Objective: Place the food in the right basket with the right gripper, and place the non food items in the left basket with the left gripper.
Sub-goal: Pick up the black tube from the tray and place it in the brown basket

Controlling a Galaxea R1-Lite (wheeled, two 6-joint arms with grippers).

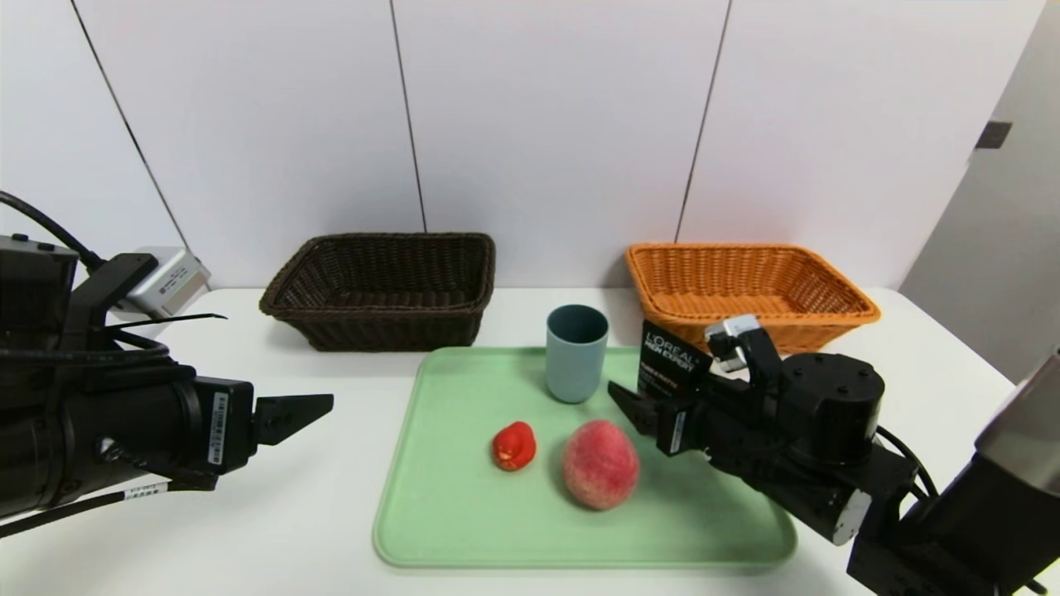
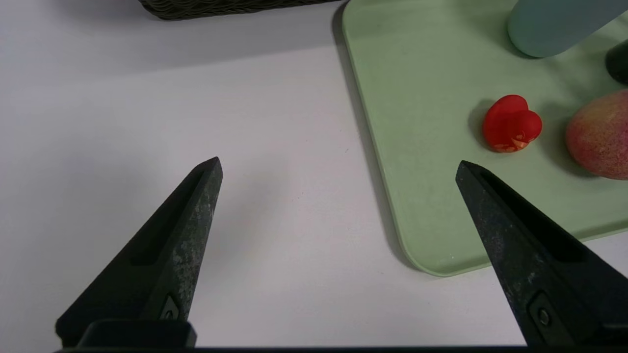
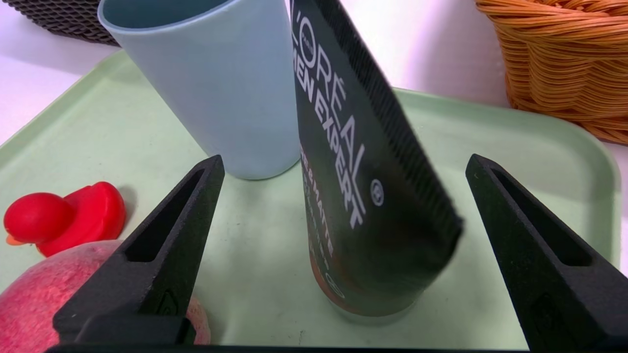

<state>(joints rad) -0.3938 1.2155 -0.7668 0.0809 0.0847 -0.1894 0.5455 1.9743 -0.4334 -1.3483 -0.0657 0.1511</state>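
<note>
1. Your right gripper (image 3: 343,166) is hovering low over the right half of the green tray (image 1: 464,530), fingers spread wide and holding nothing.
2. In the right wrist view the black L'Oreal tube (image 3: 363,196) is standing cap-down on the tray between those open fingers, with clear air on both sides of it.
3. The peach (image 1: 600,463) is sitting on the tray just ahead of that gripper and toward the front edge; one finger (image 3: 162,255) is showing right above its skin in the right wrist view, and whether it is touching I cannot tell.
4. The blue-grey cup (image 1: 576,353) is standing upright near the tray's back edge, just beside the tube.
5. The red duck toy (image 1: 514,446) is resting near the tray's middle, just left of the peach and apart from it.
6. Your left gripper (image 2: 338,169) is hanging over bare white table (image 1: 273,513) off the tray's left edge, fingers wide apart and empty.
7. The dark brown basket (image 1: 383,290) is sitting behind the tray's left corner, and the orange basket (image 1: 749,290) behind its right corner, rims well apart.
</note>
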